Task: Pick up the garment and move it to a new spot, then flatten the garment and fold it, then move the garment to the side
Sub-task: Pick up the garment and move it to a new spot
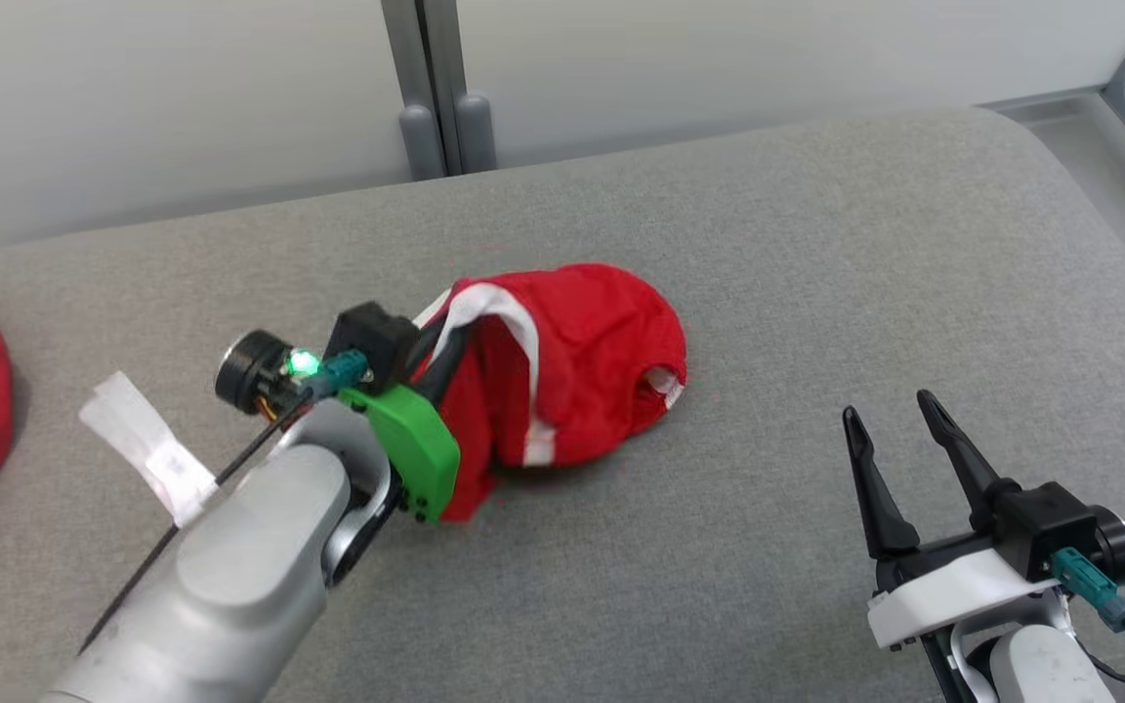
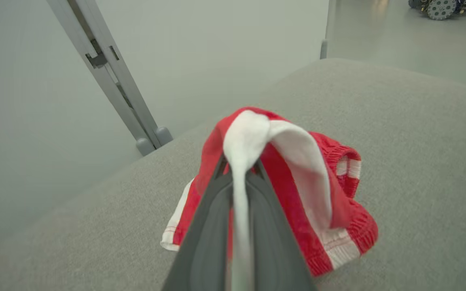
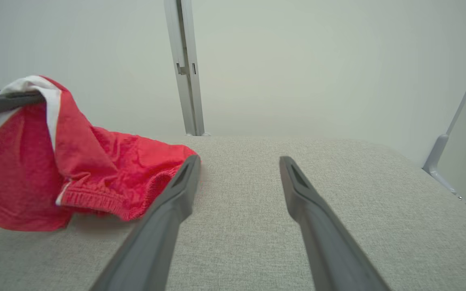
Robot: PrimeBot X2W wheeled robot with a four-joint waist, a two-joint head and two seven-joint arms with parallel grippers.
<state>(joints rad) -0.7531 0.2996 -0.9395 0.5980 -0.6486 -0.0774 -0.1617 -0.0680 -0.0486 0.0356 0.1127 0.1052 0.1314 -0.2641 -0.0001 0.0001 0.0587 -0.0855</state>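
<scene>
Silver forearm bears green plate; right end effector has 2 dark fingers.

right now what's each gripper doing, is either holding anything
Left gripper: closed, its fingers pinching the white-trimmed edge of the red garment.
Right gripper: open, holding nothing.

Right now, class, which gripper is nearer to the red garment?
Left. The left gripper is shut on the red garment, pinching its white band; the right gripper stands open, apart from it.
</scene>
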